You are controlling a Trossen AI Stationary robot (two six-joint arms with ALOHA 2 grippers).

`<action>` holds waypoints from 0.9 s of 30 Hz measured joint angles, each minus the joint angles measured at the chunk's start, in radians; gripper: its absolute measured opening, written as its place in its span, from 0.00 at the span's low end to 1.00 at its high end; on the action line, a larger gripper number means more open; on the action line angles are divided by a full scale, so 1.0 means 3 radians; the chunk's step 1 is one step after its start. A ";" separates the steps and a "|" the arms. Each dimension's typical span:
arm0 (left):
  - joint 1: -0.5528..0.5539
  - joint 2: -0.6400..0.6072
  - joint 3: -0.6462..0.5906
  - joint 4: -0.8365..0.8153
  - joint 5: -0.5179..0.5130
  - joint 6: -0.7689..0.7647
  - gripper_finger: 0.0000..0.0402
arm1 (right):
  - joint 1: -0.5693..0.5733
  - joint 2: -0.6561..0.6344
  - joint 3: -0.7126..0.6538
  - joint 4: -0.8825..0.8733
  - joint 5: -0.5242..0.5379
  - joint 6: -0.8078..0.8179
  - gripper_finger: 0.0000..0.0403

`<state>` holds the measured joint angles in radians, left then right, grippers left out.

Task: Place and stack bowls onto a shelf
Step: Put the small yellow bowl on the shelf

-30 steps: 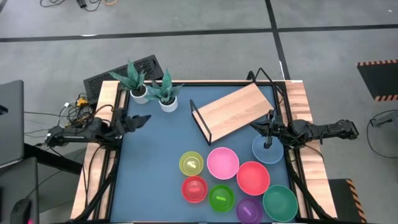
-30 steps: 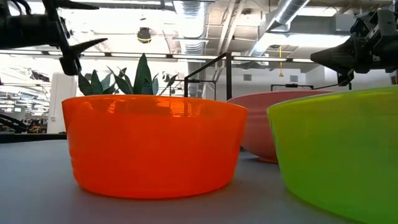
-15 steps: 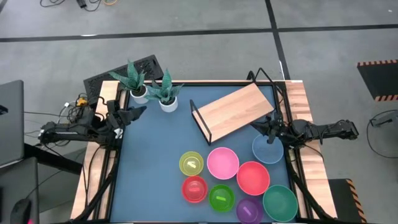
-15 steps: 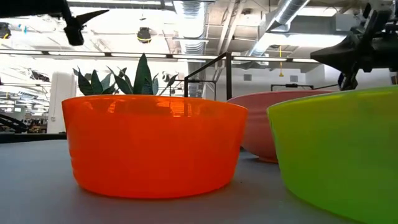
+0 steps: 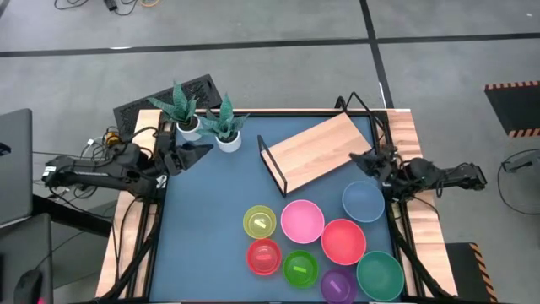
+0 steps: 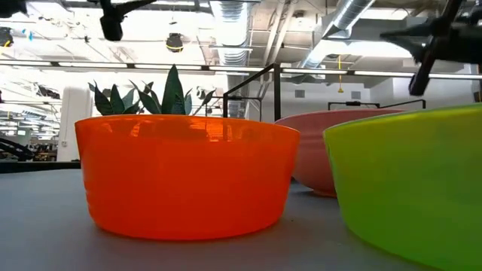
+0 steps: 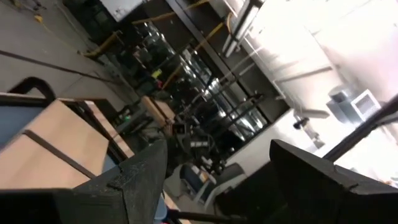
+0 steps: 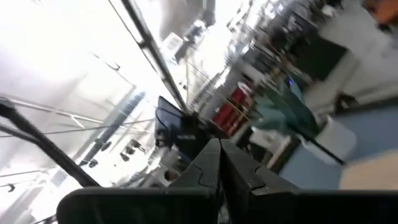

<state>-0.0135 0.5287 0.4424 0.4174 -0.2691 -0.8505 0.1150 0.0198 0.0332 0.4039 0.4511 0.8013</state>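
Eight bowls rest on their bases on the blue mat: yellow (image 5: 259,222), pink (image 5: 302,219), coral-red (image 5: 342,240), red (image 5: 264,257), lime green (image 5: 299,268), purple (image 5: 338,285), dark green (image 5: 379,276) and blue (image 5: 363,201). The light-wood shelf (image 5: 321,150) stands slanted at the far right on its black wire frame, with nothing on it. My left gripper (image 5: 196,150) is open and empty at the table's left, near the plants. My right gripper (image 5: 359,159) is shut and empty above the shelf's right end, just beyond the blue bowl.
Two white pots with spiky plants (image 5: 202,122) stand at the far left corner. Wooden rails (image 5: 405,135) run along the table's sides. In the low view the red bowl (image 6: 184,177) and lime green bowl (image 6: 407,181) fill the foreground. Bare mat lies at centre left (image 5: 211,203).
My right gripper has risen from just over the blue bowl and drawn toward the far edge, beside the shelf's right end. My left gripper has risen and swung slightly toward the plants. No bowl has moved.
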 joint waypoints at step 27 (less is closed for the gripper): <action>-0.0001 0.0069 0.0190 0.0349 0.0296 0.0328 0.67 | 0.0000 0.2699 0.3689 -0.6348 -0.0178 0.0295 0.41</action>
<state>-0.0139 0.5495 0.4995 0.5220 -0.1802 -0.7521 0.1150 0.8295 1.1400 -1.5005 0.3977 0.8897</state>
